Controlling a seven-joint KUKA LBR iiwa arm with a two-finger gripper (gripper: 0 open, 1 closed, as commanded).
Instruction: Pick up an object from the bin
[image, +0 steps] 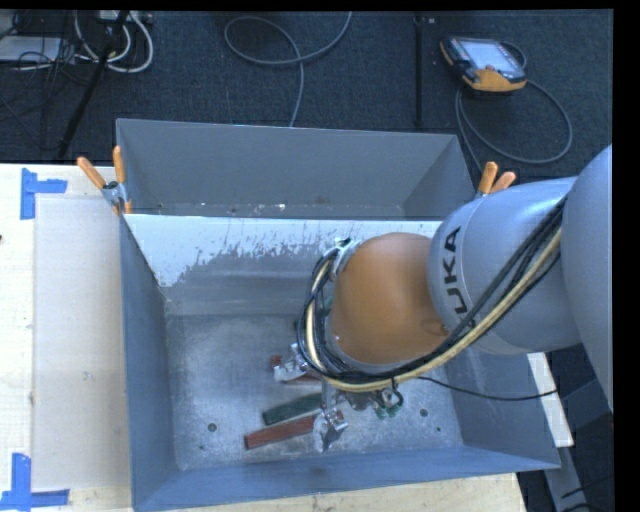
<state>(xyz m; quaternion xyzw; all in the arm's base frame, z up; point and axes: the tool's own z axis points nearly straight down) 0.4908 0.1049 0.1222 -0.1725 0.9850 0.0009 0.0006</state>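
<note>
Grey scratched bin (205, 350), dark carpet (380, 95) behind.

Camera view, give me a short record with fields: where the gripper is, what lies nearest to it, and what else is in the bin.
bin: grey metal bin, arm entering from the right
gripper: gripper low near the bin's front wall, below the orange wrist cover
nearest things: dark green flat strip and reddish-brown flat strip, side by side just left of the gripper
other: another thing further back, kind unclear
held: cannot tell
</note>
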